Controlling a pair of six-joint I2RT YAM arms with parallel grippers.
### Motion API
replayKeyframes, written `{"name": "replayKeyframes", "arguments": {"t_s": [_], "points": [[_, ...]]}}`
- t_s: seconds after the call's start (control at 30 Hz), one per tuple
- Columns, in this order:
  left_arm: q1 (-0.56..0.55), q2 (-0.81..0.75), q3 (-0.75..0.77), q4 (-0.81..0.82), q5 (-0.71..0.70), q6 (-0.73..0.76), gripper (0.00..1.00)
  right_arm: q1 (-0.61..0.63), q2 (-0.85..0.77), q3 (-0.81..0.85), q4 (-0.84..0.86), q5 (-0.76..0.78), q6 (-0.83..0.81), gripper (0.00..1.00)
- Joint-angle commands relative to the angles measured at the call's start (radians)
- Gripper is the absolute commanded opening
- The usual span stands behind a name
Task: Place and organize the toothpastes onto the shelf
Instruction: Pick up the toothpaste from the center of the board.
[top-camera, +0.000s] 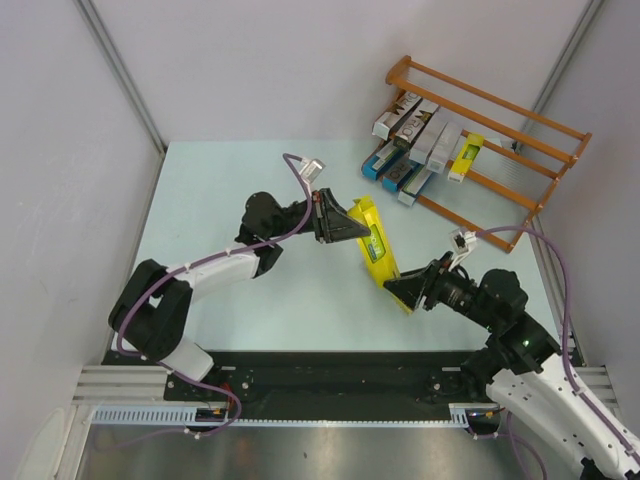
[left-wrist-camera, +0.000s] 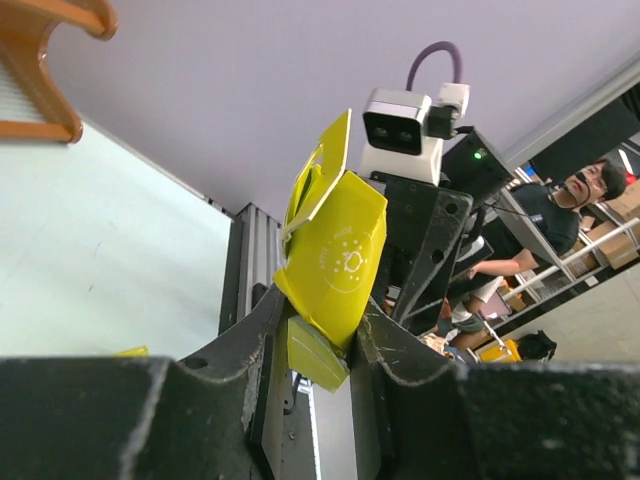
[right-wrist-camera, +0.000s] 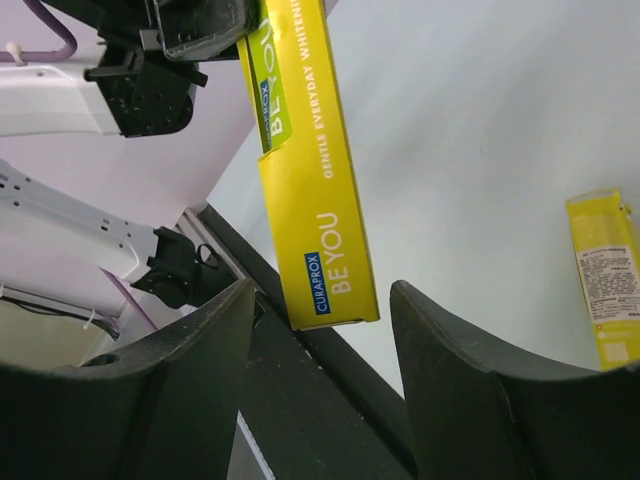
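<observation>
Most cartons (top-camera: 420, 145) sit on shelf (top-camera: 500, 105), far-right desk (top-camera: 250, 320) corner. Left jaws clamp yellow carton (top-camera: 372, 245) above mid-desk; right jaws gape around its near end, not gripping. Second yellow carton (right-wrist-camera: 600, 280) lies on desk, unplaced.

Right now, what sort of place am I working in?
Probably a lab robot test cell: plain partition walls box in the table, and a person beside storage racks shows beyond.

Bright, even light; faint soft shadows; close foregrounds blurred (wrist views).
</observation>
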Motion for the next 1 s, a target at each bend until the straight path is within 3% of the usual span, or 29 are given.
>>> {"name": "replayKeyframes", "arguments": {"t_s": [0.0, 0.13, 0.2, 0.3, 0.43, 0.53, 0.57, 0.63, 0.77, 0.83, 0.97], "points": [[-0.003, -0.046, 0.056, -0.092, -0.005, 0.078, 0.03, 0.074, 0.024, 0.040, -0.020, 0.104, -0.044, 0.61], [-0.005, -0.039, 0.064, -0.094, 0.000, 0.071, 0.03, 0.153, 0.046, 0.040, -0.025, 0.204, -0.066, 0.56], [-0.006, -0.034, 0.065, -0.089, 0.006, 0.065, 0.03, 0.183, 0.053, 0.040, -0.019, 0.239, -0.072, 0.43], [-0.006, -0.031, 0.065, -0.086, 0.012, 0.062, 0.04, 0.205, 0.050, 0.040, -0.017, 0.264, -0.072, 0.33], [-0.006, -0.028, 0.065, -0.088, 0.020, 0.060, 0.12, 0.211, 0.024, 0.040, -0.025, 0.293, -0.069, 0.29], [-0.006, -0.031, 0.061, -0.103, 0.018, 0.077, 0.27, 0.211, 0.001, 0.040, -0.033, 0.307, -0.065, 0.26], [-0.005, -0.034, 0.060, -0.118, 0.017, 0.083, 0.39, 0.211, -0.006, 0.040, -0.036, 0.310, -0.063, 0.26], [-0.005, -0.048, 0.059, -0.146, 0.012, 0.116, 0.49, 0.210, -0.023, 0.040, -0.042, 0.313, -0.060, 0.26], [-0.005, -0.095, 0.074, -0.354, -0.023, 0.244, 0.90, 0.211, -0.040, 0.041, -0.053, 0.347, -0.046, 0.25], [-0.005, -0.120, 0.087, -0.455, -0.066, 0.343, 0.99, 0.211, -0.042, 0.041, -0.056, 0.360, -0.037, 0.25], [-0.006, -0.193, 0.113, -0.719, -0.178, 0.494, 1.00, 0.208, -0.031, 0.041, -0.073, 0.400, -0.006, 0.24]]}}
